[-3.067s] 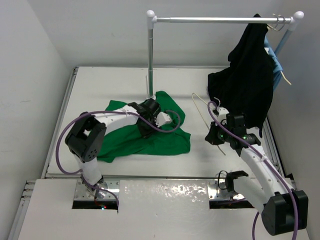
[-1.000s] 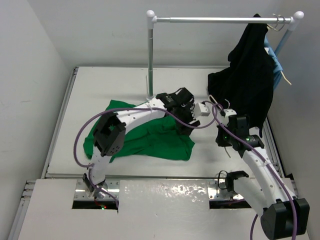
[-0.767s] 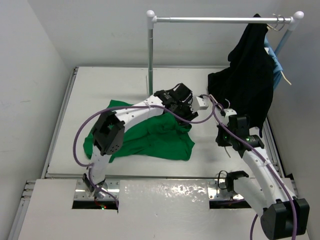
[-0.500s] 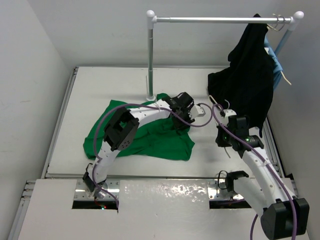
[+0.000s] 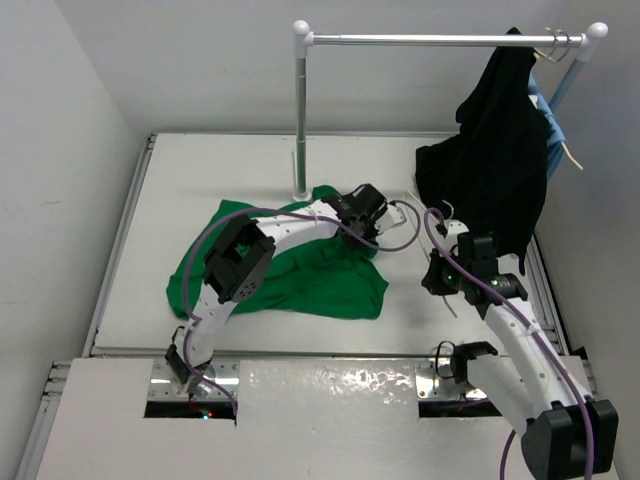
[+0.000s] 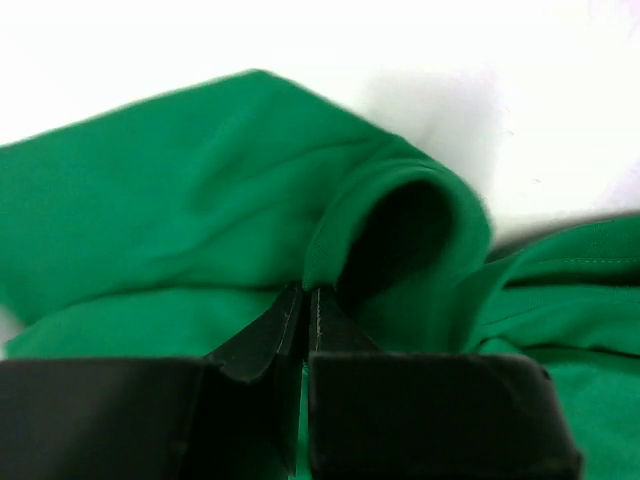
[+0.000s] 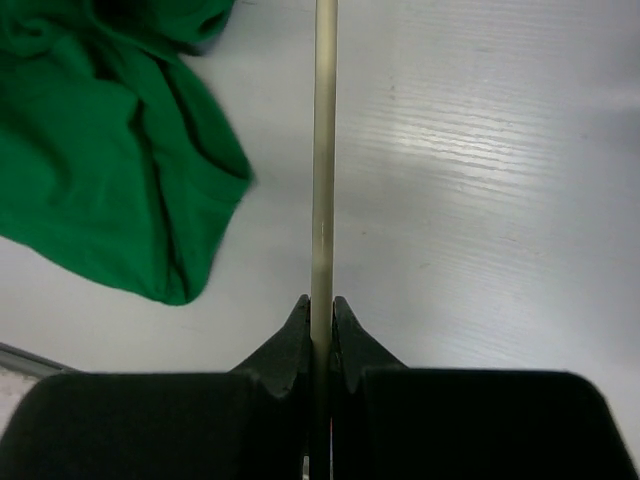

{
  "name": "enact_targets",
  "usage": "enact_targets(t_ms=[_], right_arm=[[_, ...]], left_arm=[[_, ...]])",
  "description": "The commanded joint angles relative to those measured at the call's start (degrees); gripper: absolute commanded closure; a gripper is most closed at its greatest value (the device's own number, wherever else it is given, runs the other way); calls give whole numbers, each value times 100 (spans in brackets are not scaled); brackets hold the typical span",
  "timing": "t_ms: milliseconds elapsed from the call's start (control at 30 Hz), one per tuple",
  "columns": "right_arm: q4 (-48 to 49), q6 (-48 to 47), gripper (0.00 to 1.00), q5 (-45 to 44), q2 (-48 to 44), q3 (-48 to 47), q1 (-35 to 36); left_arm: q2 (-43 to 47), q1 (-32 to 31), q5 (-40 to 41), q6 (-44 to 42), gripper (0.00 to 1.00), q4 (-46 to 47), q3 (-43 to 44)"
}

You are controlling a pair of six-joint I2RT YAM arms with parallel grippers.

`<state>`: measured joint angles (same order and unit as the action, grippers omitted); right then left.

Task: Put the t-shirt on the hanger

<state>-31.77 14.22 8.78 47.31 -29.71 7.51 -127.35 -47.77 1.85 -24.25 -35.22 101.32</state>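
T-shirt point(image 5: 300, 280): crumpled, mid-worktop point(image 5: 200, 170) | Left gripper point(image 6: 305, 305): pressed together, pinching a fold at the shirt's right edge | Right gripper point(image 7: 322, 310): clamped on hanger point(image 7: 324, 150) rod, just beside the cloth | Risk: shallow pinch may slip; thin rod may pivot, missing the opening.

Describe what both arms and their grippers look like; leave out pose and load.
The left arm and right arm both have white link shells joined by chunky black joint housings. A purple cable loops loosely along each one. The left gripper and right gripper end in matte black, wedge-shaped fingers that taper to thin tips from blocky black bases. No markings are readable.
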Motion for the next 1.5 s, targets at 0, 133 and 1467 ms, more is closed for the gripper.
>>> enact_targets(t_ms=[0, 133, 1467], right_arm=[[435, 195, 100, 415, -56, 53, 119], [329, 257, 100, 142, -64, 89, 251], [2781, 1716, 100, 837, 911, 730, 1991]], left_arm=[[781, 127, 588, 236, 100, 638, 37], [896, 250, 545, 360, 100, 640, 64], [1220, 567, -1159, 474, 100, 446, -225]])
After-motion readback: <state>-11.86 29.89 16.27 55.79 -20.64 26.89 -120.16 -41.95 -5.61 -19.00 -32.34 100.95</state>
